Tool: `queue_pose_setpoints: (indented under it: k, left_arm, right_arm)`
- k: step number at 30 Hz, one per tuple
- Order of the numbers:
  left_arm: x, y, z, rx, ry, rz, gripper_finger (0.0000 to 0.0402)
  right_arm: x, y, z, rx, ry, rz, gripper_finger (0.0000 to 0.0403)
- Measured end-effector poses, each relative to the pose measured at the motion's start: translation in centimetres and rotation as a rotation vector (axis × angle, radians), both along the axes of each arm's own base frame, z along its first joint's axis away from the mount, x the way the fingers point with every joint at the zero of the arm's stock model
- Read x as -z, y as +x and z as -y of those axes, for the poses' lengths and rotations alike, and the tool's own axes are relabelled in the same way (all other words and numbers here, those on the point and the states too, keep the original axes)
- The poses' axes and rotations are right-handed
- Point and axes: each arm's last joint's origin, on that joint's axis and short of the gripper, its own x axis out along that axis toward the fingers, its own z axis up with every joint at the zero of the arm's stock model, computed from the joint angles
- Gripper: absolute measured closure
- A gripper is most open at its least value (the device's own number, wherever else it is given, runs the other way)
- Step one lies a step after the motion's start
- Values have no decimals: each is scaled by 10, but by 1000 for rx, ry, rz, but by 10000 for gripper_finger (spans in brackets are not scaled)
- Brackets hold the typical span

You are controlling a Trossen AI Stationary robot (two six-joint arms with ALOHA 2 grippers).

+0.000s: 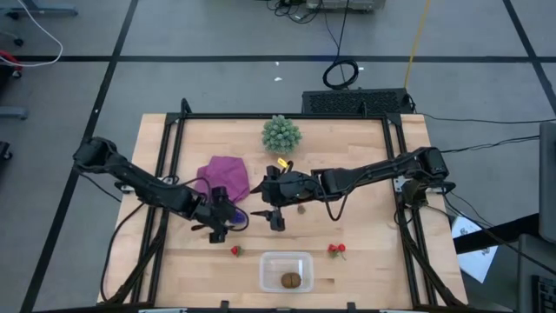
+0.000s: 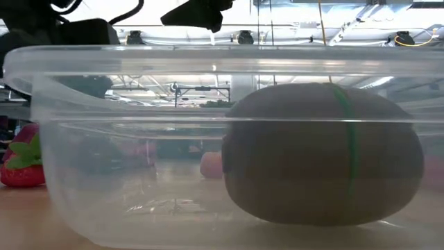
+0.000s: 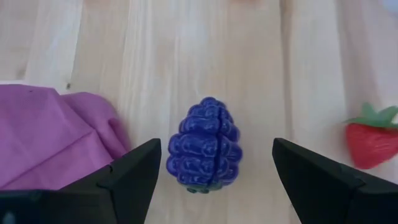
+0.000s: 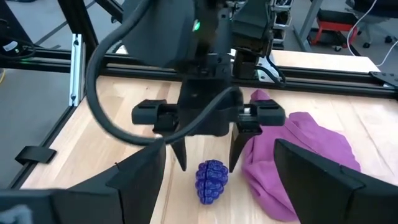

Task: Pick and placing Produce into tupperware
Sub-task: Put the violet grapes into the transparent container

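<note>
**Left gripper lining up on the grape cluster**

Going from the left of the table: the left gripper [image 1: 228, 219] is hanging with its fingers spread wide and empty, just beside the crumpled magenta-purple cloth [image 1: 224, 170]. In the left wrist view the small dark purple knobbly toy grape cluster [image 3: 204, 145] is lying on the wooden tabletop [image 1: 365, 261] between the two dark fingers [image 3: 127, 180], touching neither, a little nearer the one on the cloth's side. A red toy strawberry [image 3: 372, 140] is sitting outside the other finger. So the step in hand looks like the approach to a pick; the next move would call for lowering, centring on the cluster, then closing without catching the cloth's edge.

The right gripper [image 1: 277, 218] is waiting near the table's middle, facing the left one, fingers likewise parted and holding nothing.

Nearer the front edge, the small clear rectangular plastic tub [image 1: 268, 261] is already holding the brown oval kiwi-like piece [image 1: 290, 280], well apart from the grapes.
</note>
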Motion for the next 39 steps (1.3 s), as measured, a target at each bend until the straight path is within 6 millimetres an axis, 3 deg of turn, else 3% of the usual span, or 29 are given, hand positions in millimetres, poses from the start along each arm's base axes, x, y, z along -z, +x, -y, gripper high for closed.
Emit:
queue_pose_setpoints:
  k: [14,32,39]
  left_arm:
    - [30,19,-13,-12,76,-82,89]
    - [33,21,-17,-42,65,-93,90]
    - [33,21,-17,-42,65,-92,136]
  right_arm:
    - [0,0,0,9,23,-2,112]
    - [-17,5,2,-15,-63,192,112]
    - [-27,0,2,-13,-57,222,112]
